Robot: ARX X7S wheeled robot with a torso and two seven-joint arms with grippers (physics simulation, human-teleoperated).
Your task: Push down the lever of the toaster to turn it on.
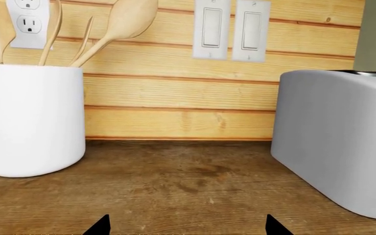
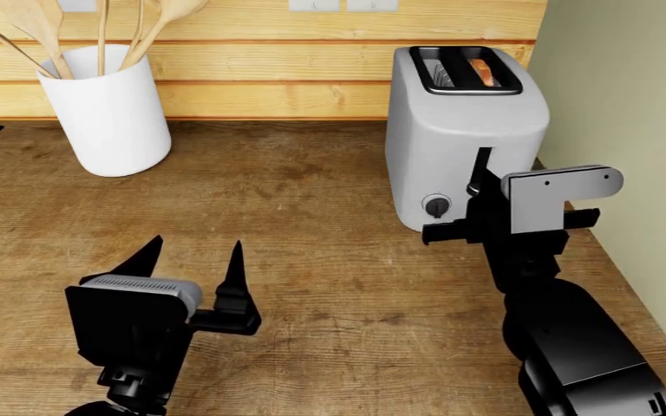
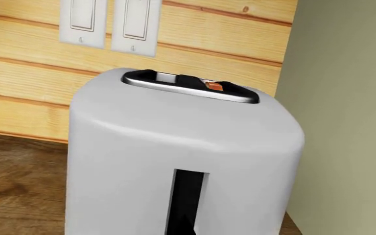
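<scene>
On the far left of my head view a white utensil holder with wooden spoons stands on the wooden tabletop, against the plank wall. Nearer to me, my left pincer rests low over bare tabletop with its two black fingers spread apart, holding nothing. It is well apart from the toaster.

Moving right, the toaster stands near the back wall, just beside the green side wall, with something orange showing in one top slot. Its round black dial sits low on the front face.

My right pincer is pressed up against that front face, right of the dial, at the vertical slot. I cannot tell whether its fingers are spread or closed. The lever itself is hidden behind the pincer in the head view, and my right wrist view shows only the slot's upper part. Two light switches are on the wall behind.
</scene>
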